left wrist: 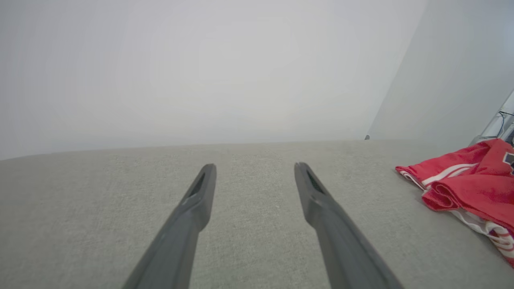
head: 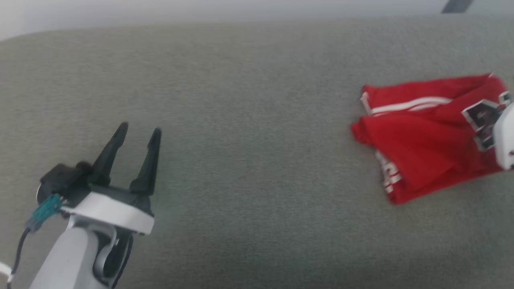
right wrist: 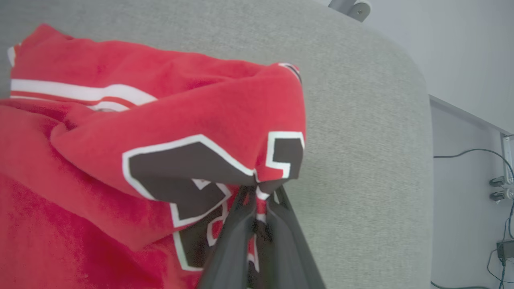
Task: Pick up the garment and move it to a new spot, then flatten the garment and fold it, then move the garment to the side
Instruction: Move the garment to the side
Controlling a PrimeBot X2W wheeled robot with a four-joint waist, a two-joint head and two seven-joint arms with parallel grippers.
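Garment [head: 425, 132] lay bunched in a loose fold at the right of the head view, on the grey cloth-covered table [head: 249, 120]. Right gripper [right wrist: 257, 190]: jaws clamped on a pinch of red cloth at the black number print, near the table's rounded edge. I judged the pinch thin, so I would lift slowly and watch for layers slipping out or the bundle unfurling. Left gripper [head: 139, 128] sat at lower left, jaws apart and empty, well apart from the garment. Cables [right wrist: 502, 188] lay on the floor beyond the edge. I saw no obstacle between the grippers.
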